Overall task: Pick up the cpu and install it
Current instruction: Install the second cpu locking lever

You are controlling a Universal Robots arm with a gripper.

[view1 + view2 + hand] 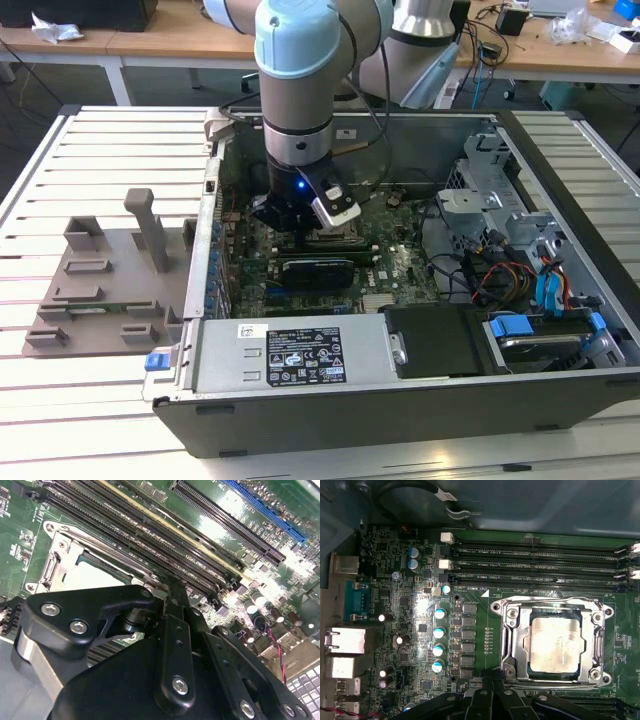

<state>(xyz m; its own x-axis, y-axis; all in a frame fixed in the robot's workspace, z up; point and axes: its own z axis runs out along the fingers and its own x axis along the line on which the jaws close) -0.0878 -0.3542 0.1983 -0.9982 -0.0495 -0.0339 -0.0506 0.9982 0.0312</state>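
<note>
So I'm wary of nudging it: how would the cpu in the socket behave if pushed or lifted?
The cpu looks flat and metal-topped, so probably stiff and light. The metal socket frame surrounds it, so sideways pushes likely won't slide it.

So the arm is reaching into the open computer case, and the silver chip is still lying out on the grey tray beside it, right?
Not quite. The arm is over the open computer case, but the cpu already sits in the motherboard socket, as the first wrist view shows, not on the grey tray.
</note>
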